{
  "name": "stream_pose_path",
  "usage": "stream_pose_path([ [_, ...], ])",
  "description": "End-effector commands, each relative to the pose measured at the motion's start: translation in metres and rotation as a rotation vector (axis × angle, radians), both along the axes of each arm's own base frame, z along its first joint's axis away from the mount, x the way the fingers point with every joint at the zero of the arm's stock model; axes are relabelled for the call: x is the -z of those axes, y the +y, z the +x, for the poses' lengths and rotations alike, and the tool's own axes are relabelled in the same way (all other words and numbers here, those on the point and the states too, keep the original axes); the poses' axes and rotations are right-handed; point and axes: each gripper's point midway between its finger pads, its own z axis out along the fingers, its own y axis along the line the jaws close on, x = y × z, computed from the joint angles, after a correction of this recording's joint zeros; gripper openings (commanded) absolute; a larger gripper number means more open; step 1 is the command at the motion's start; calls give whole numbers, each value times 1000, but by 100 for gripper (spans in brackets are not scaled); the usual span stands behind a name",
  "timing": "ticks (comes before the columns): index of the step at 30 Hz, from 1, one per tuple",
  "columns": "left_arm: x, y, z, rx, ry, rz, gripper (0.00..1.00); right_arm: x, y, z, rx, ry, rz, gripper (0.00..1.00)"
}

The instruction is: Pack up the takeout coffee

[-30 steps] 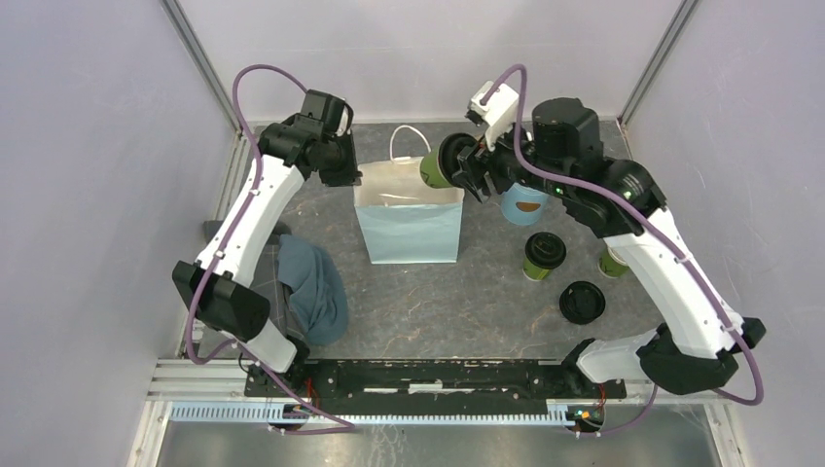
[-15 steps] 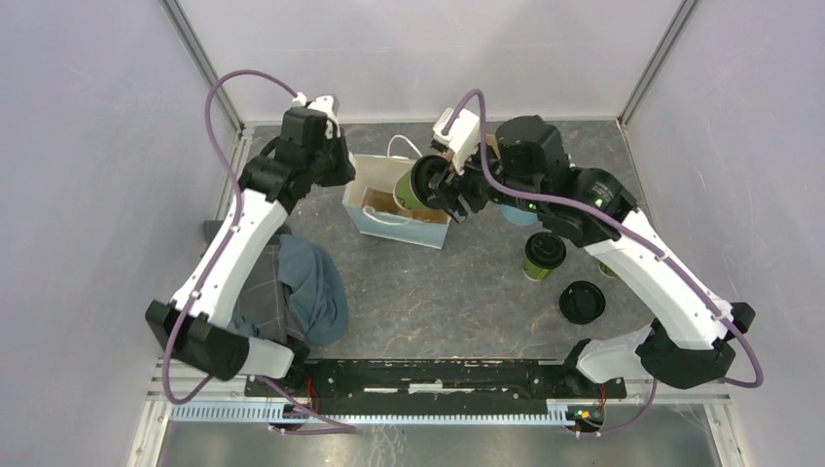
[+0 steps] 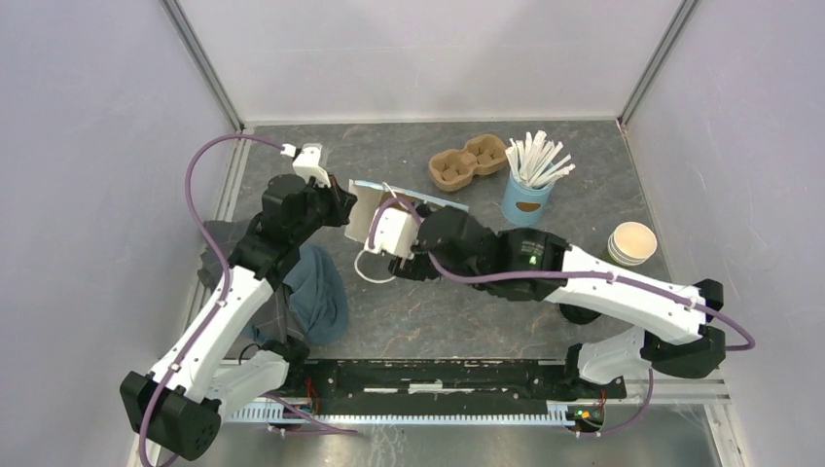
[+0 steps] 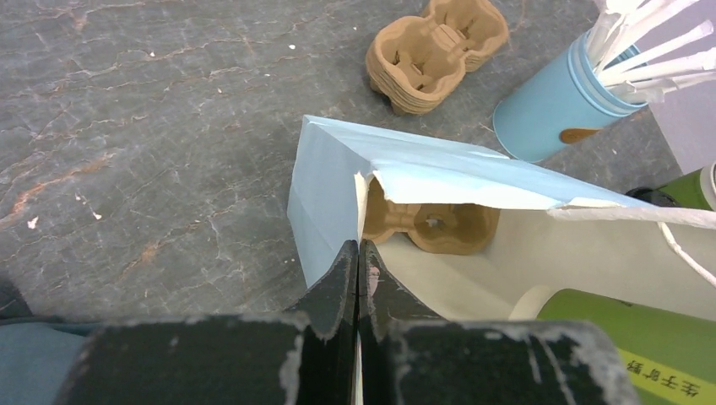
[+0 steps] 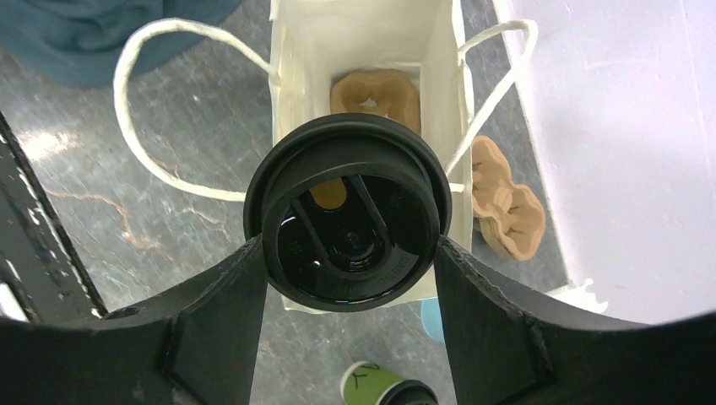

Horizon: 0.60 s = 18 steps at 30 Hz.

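Note:
The takeout coffee (image 5: 346, 228), a dark-green cup (image 4: 629, 337) with a round black lid, is held between the fingers (image 5: 241, 287) of my right gripper (image 5: 346, 253). It lies at the mouth of the blue paper bag (image 5: 363, 42). The bag (image 3: 365, 212) is tipped, cream inside, with its mouth facing the front. My left gripper (image 4: 359, 253) is shut on the bag's torn left rim (image 4: 361, 190). A brown cup carrier (image 4: 431, 224) lies inside at the bottom. From above, my right wrist hides the cup.
A second brown carrier (image 3: 469, 163) and a light-blue cup of white sticks (image 3: 527, 190) stand at the back. A lidless green cup (image 3: 630, 243) is at the right, another lidded green cup (image 5: 384, 388) to the right of the bag. A teal cloth (image 3: 316, 292) lies left.
The bag has gone from upright to tipped and moved left-front, its rim pinched by my left gripper. My right arm swung forward and down, bringing the lidded cup to the bag's mouth.

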Motion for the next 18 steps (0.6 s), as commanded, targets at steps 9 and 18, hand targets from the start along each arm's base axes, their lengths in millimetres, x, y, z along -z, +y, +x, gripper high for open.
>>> stream_pose_path([
  [9, -17, -1, -23, 63, -161, -38, 2, 28, -1, -3, 50, -252, -229, 55],
  [18, -2, 2, -43, 82, -109, -46, 2, 55, -5, 0, 16, -320, -233, 53],
])
